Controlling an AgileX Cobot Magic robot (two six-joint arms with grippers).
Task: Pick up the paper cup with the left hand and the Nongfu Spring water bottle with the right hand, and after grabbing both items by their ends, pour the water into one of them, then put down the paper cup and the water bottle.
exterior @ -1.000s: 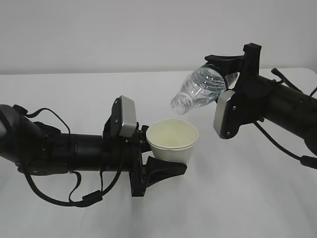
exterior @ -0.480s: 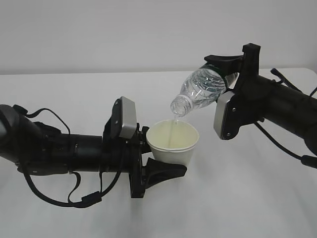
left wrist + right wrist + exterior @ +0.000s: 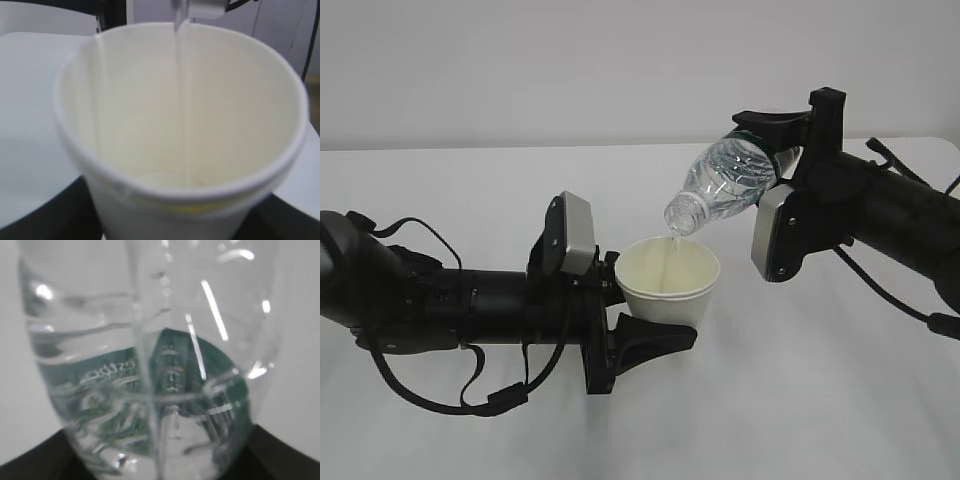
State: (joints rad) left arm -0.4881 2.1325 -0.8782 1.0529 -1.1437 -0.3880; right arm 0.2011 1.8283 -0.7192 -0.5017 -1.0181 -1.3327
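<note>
Fingers of the left hand, black and wedge-shaped, sit partway apart and clamp the paper cup low on its wall, near the base; one finger pokes out at 5 o'clock under the cup, the other is hidden behind it. Fingers of the right hand are also partway apart, closed on the rear end of the Nongfu Spring water bottle, w/ the top finger lying over the bottle's base at 12 o'clock.

Worktop: flat, matte white, fills most of the exterior view. Both arms are held above it.

Left arm: black tube w/ loose cables, grey-silver box module at 10 o'clock of the cup. Right arm: same build, its grey module at 3 o'clock of the cup.

Bottle: clear ribbed plastic, capless, tilted neck-down toward 7 o'clock, mouth just above the cup's rim, not touching. Right wrist view shows it close up, dark green label band w/ white text seen through the plastic.

Cup: off-white paper, tapered, rolled rim, pale cream inside, upright. Left wrist view looks straight into it.

Water: thin clear stream falling from the bottle mouth at 12 o'clock down the cup's inside; a small pool at the bottom, edges too blurry to judge.
</note>
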